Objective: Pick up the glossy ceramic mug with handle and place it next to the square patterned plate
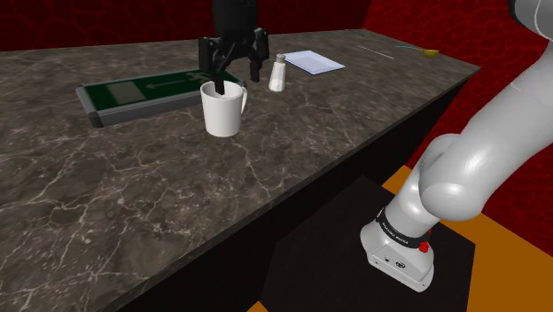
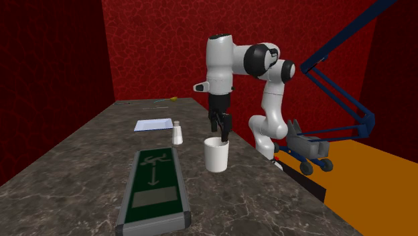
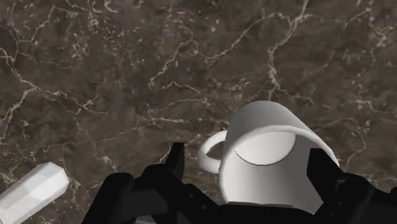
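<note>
A white mug [image 1: 222, 111] with a loop handle stands upright on the dark marble counter [image 1: 133, 204], also seen at the counter's middle as the mug [image 2: 216, 155]. My black gripper [image 1: 234, 78] hangs right over it, open, its fingers reaching down to rim height. In the wrist view one finger is over the mug's opening, the other outside it on the handle [image 3: 210, 153] side, and neither finger clasps it. The gripper [image 2: 220, 131] is just above the mug's rim. A pale flat square plate [image 1: 312, 61] lies farther back on the counter, beyond the mug; it is the plate [image 2: 152, 125].
A white shaker [image 1: 278, 73] stands between mug and plate, close to the gripper, shaker [image 3: 32, 191]. A long green sign board [image 1: 146, 91] lies beside the mug. A small yellow object [image 1: 430, 52] rests at the far corner. The counter's front edge [image 1: 292, 191] drops to the floor.
</note>
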Controlling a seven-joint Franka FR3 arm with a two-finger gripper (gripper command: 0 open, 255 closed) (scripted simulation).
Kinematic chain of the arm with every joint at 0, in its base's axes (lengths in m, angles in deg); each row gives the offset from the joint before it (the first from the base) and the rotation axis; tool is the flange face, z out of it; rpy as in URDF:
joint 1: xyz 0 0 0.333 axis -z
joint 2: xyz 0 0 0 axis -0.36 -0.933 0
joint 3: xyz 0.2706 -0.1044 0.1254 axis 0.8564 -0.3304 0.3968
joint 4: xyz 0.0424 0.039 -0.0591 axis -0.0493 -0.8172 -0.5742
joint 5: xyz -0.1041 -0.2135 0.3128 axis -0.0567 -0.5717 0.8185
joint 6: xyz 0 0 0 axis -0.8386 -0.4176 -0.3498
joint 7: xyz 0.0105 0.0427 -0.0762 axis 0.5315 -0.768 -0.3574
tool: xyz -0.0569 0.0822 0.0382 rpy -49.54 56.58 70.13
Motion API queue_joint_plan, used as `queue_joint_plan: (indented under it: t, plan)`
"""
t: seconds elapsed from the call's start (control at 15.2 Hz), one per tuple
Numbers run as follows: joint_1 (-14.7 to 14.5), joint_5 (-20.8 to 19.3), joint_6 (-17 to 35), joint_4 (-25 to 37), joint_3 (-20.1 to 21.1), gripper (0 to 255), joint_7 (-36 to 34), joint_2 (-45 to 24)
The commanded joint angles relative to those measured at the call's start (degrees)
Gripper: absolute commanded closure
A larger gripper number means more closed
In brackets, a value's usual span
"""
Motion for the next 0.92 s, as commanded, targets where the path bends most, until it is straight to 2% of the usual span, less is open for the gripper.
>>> queue_joint_plan:
  t: [0.0, 0.26, 0.73, 0.86]
  plan:
    - [-0.83, -0.86, -0.26, 4.20, 1.53, 0, -2.02, -4.17]
    - [-2.74, -2.95, -1.61, 12.12, 3.68, 0, -5.29, -11.29]
    - [-2.53, -2.56, 4.46, 5.12, 3.47, 0, -5.02, -10.26]
    - [-2.53, -2.56, 4.46, 5.11, 3.47, 0, -5.02, -10.26]
